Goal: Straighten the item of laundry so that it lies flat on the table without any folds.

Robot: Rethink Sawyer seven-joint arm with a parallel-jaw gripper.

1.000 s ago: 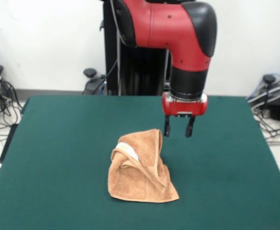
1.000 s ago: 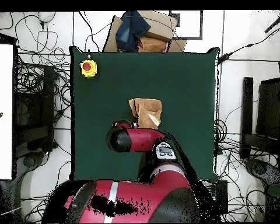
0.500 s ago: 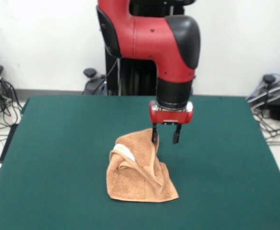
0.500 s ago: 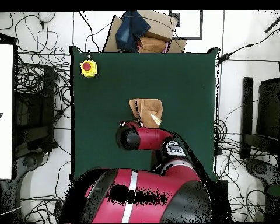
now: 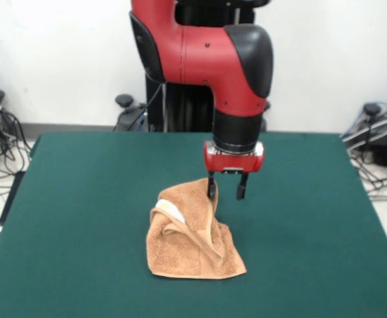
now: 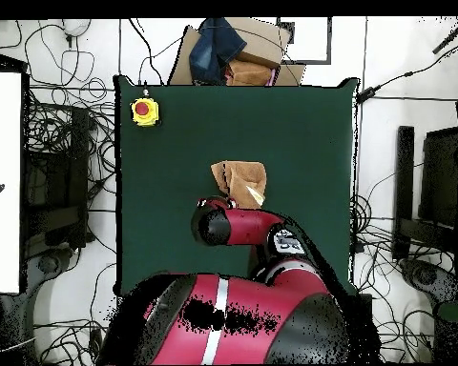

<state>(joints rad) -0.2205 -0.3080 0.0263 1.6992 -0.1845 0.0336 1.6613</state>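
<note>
A: One light orange-tan terry-cloth hand towel lies crumpled near the middle of the large dark green cloth-covered desk. Where does its bulk sit?

B: Its lower edge spreads on the cloth toward the camera in the front view, while the upper part rises into a folded peak. A small white label shows on the left slope of that peak.

A: And the red and black arm?

B: It comes down above the towel's far right side. The black two-fingered pincer hangs at the height of the peak. One finger is at the towel's top edge; whether it touches the cloth cannot be told. The other finger stands over bare green cloth.

A: State of the pincer?

B: Parted, with a clear gap between the fingers and nothing held in that gap.

A: What does the overhead view add?

B: The towel appears as a compact tan patch near the desk's centre, the arm's wrist just beside it. A yellow box with a red button sits at one desk corner, well apart from the towel.
</note>
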